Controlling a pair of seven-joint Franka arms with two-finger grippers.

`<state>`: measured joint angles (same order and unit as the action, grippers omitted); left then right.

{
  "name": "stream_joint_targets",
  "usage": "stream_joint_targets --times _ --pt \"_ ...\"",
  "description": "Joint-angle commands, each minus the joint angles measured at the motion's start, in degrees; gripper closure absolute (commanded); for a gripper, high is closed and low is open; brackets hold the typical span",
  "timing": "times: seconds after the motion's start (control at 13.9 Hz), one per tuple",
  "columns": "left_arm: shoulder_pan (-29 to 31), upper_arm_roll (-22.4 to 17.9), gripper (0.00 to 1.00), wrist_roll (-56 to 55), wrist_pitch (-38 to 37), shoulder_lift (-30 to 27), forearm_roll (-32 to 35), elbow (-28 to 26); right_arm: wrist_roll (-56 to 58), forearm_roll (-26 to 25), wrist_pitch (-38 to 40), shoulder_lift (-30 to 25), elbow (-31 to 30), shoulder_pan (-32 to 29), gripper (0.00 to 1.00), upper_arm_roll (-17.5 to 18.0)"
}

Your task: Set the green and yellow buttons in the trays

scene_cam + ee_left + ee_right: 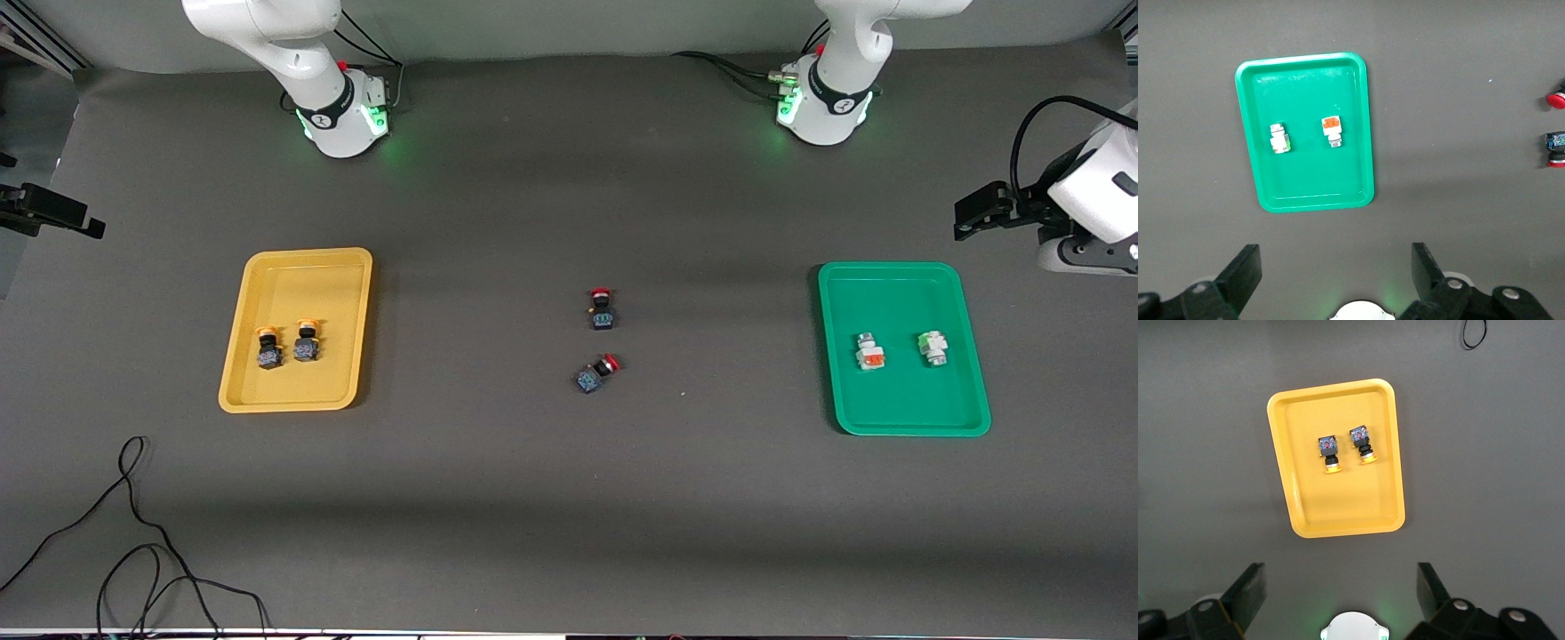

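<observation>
The yellow tray lies toward the right arm's end and holds two dark-bodied buttons with yellow-orange caps. The green tray lies toward the left arm's end and holds a whitish orange-accented button and a whitish green-accented button. My left gripper is open and empty, high over the table between its base and the green tray. My right gripper is open and empty, high over the table near the yellow tray. Both grippers show in the front view.
Two dark-bodied buttons with red caps lie mid-table between the trays. A black cable loops near the front camera at the right arm's end. My black and white left gripper hangs high over the table near the green tray.
</observation>
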<state>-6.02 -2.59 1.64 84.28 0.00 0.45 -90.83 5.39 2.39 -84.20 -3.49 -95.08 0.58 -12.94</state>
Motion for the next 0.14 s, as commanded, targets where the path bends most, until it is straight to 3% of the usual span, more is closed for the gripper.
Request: stream_joint_targets --times 0.0,0.07 --pt "0.04 -0.05 0.0 0.21 0.63 -0.88 -0.28 -0.75 -0.91 -1.16 -0.61 -0.55 -0.46 0.04 0.0 0.38" --pt "0.04 -0.05 0.0 0.21 0.63 -0.88 -0.27 -0.75 -0.91 -1.16 -0.61 -0.55 -0.46 -0.05 0.0 0.2"
